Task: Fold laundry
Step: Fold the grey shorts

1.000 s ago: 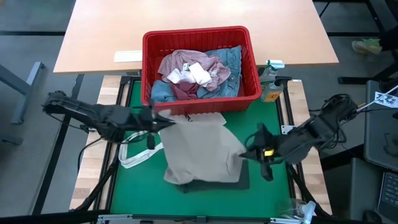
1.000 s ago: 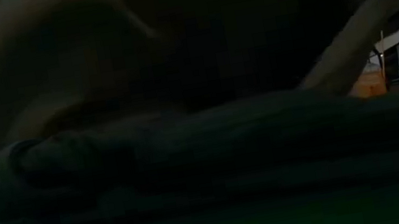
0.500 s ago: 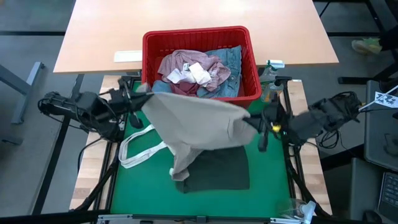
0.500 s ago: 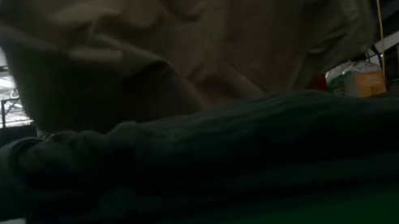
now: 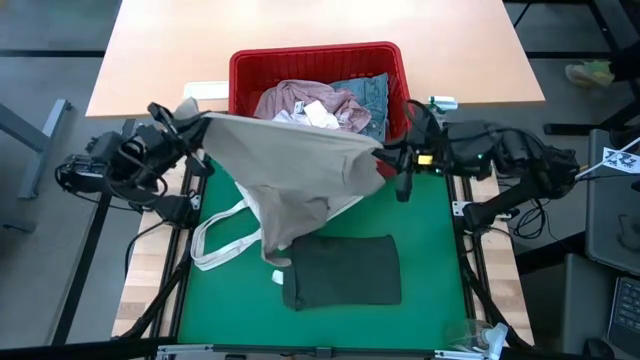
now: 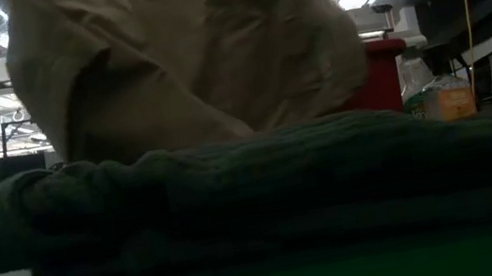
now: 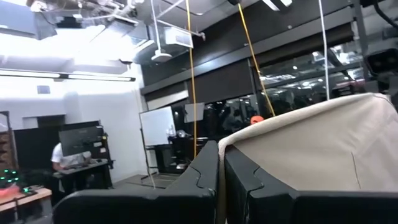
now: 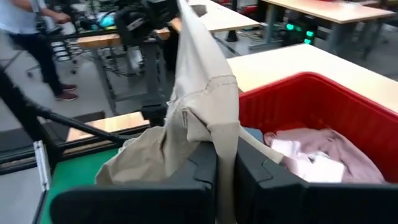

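Two hands hold the beige trousers (image 5: 295, 180) stretched in the air just in front of the red basket (image 5: 395, 60). The left hand (image 5: 195, 128) is closed on one top corner off the basket's left front corner; the right hand (image 5: 392, 160) is closed on the other top corner by the basket's right front corner, and its wrist view shows the hem pinched between the dark fingers (image 8: 205, 165).

The main risk, as I judge it, is the hanging cloth. The lower part of the trousers droops onto the white tote bag (image 5: 225, 245) and near the folded dark green top (image 5: 345, 270), both in front of the basket on the green worktop (image 5: 430, 250). A careless sweep could drag the bag's strap along or rumple the finished fold. Both grips sit at the very edge of the fabric, so a sharp pull apart could slip a corner free. A lay-down too close to the basket might catch its rim.

The trousers look soft and creased, taut along the top edge and bunched below, with one part trailing lower than the rest. A pink top (image 5: 300, 100) and blue denim (image 5: 365, 95) wait in the basket.
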